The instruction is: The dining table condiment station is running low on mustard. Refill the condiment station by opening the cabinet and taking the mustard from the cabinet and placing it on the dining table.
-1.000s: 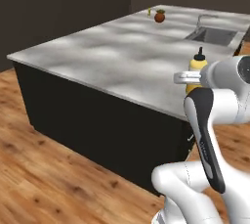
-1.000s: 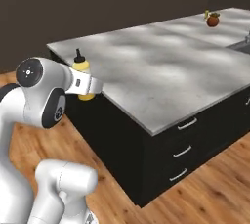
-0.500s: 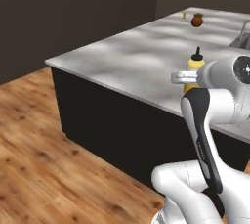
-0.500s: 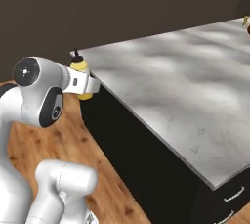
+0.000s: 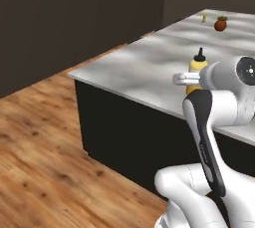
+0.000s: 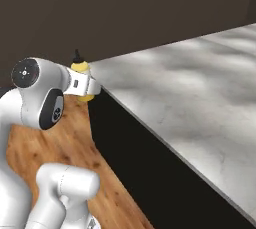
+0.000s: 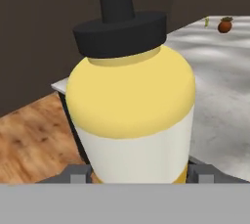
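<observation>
The mustard (image 5: 197, 66), a small yellow squeeze bottle with a paler band and a dark nozzle, stands upright in my gripper (image 5: 191, 78), which is shut on its lower body. From the right base the mustard (image 6: 80, 67) and gripper (image 6: 86, 88) hang beside the far left corner of the dining table (image 6: 190, 93), above the wood floor. Up close, the mustard (image 7: 132, 115) sits between my gripper's (image 7: 139, 173) grey fingertips (image 7: 78, 173). The marble top of the dining table (image 5: 134, 72) lies behind and beside the bottle. The cabinet is out of view.
A round brown-orange fruit-like thing (image 5: 220, 24) and a small yellow item (image 5: 203, 18) lie far back on the marble top. The table's black base (image 5: 114, 127) drops to the wood floor (image 5: 40, 137). A dark wall (image 5: 74, 18) stands behind.
The whole picture has shifted as the base drove: the table's corner has slid right in the left base view, more floor and wall show. The mustard stays in my gripper.
</observation>
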